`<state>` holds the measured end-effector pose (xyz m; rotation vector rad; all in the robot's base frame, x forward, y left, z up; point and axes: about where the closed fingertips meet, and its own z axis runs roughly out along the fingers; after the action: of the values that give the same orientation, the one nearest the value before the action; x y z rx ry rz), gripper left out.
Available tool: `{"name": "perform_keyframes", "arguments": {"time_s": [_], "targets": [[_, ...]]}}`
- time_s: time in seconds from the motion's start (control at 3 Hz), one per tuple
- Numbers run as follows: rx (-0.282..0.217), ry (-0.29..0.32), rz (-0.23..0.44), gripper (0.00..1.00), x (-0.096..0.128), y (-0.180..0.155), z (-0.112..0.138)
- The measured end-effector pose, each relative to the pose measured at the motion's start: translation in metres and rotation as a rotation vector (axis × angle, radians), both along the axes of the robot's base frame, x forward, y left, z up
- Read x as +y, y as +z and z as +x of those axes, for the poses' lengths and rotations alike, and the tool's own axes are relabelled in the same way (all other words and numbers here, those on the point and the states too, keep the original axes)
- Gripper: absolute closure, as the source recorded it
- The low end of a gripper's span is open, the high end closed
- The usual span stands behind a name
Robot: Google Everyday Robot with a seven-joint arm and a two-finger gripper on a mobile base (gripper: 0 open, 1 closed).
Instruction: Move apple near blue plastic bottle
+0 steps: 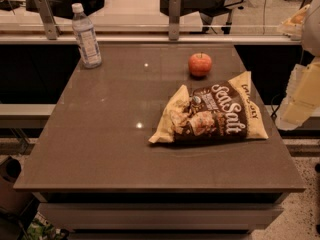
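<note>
The apple [200,64] is small, round and red-orange. It stands on the brown table [110,134] toward the back, right of centre. The blue plastic bottle [86,35] is clear with a white cap and a pale label. It stands upright at the table's back left corner, well apart from the apple. My gripper [300,101] shows as a pale shape at the right edge of the view, beyond the table's right side. It is off to the right of the apple and touches nothing on the table.
A large yellow and brown sea salt chip bag [212,116] lies flat just in front of the apple. A glass barrier with metal posts [174,16] runs along the table's back edge. A dark bin [10,184] stands on the floor at the left.
</note>
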<state>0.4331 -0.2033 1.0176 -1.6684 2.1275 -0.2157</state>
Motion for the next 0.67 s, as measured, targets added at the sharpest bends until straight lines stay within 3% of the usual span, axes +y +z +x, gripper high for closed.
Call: {"name": "perform_keyframes", "arguments": {"time_s": [0.33,0.67], "targets": [[0.0,0.0,0.0,0.0,0.0,0.0,0.0],[-0.022,-0.04,0.025,0.0,-0.007,0.01,0.009]]}}
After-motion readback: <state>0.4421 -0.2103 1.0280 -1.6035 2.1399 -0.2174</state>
